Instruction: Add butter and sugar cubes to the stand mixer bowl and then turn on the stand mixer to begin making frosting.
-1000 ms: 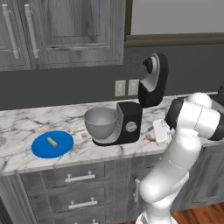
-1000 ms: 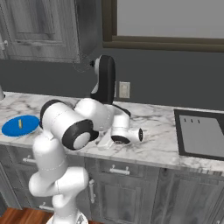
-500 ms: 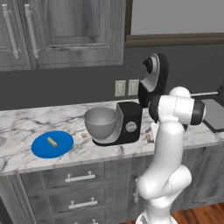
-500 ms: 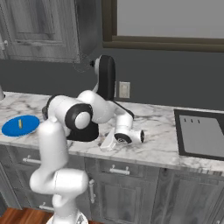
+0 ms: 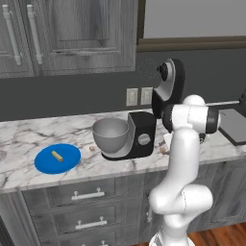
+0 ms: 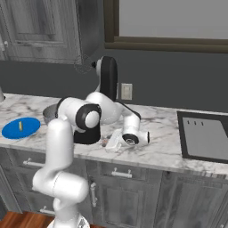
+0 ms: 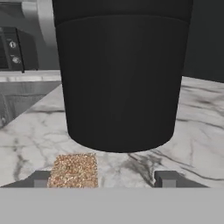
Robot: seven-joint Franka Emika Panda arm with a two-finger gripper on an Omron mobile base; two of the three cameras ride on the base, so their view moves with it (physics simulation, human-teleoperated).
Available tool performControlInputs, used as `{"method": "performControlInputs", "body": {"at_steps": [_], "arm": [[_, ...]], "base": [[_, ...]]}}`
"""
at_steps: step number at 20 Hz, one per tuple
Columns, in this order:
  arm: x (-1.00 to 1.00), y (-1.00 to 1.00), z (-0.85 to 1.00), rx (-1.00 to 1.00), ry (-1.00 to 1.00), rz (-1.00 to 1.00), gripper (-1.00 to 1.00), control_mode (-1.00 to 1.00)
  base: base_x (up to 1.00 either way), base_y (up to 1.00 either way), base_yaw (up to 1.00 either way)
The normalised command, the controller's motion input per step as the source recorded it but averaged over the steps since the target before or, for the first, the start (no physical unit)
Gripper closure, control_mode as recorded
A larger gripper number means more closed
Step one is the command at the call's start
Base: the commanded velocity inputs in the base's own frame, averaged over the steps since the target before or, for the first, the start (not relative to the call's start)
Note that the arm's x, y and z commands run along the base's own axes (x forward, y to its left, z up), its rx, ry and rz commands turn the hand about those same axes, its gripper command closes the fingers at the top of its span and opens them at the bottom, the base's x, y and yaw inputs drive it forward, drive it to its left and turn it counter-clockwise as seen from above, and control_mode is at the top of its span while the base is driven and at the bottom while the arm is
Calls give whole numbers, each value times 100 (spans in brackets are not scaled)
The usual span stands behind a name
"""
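1. Simulated kitchen: marble counter (image 5: pixel 29 134), grey cabinets above and below, dark backsplash with wall outlets (image 5: pixel 138 96), sink (image 6: pixel 205 139) off to the right
2. gripper (image 7: pixel 103 179) is down low at the counter on the right of the stand mixer (image 5: pixel 151 122); fingertips (image 7: pixel 40 178) spread apart, nothing held between them, so released and empty
3. Key relation: a sugar cube (image 7: pixel 75 170) lies on the counter right at the left fingertip, off-centre from the gap; the hand likely has to shift toward that side to centre it. Cube is squarish, no real long axis
4. Just beyond the cube is the mixer's black base, close
5. Second sugar cube (image 5: pixel 92 149) sits on the far side of the mixer, by the stand mixer bowl (image 5: pixel 111 135); bowl looks empty
6. butter (image 5: pixel 57 155) lies on the blue plate (image 5: pixel 45 163), well apart from the hand, long axis diagonal
7. Mixer head is tilted up; no brand, label or writing readable anywhere
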Motion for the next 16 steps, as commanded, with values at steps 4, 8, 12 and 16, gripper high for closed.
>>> {"method": "performControlInputs", "body": {"at_steps": [4,8,12,16], "arm": [[-11,28,-25,0,0,0,100,-100],[-43,15,-13,0,-1,0,100,-100],[-64,14,31,0,-8,-4,100,-100],[-85,13,100,0,-9,-8,100,-100]], "base": [[0,0,0],[0,0,0],[0,0,0],[0,0,0]]}}
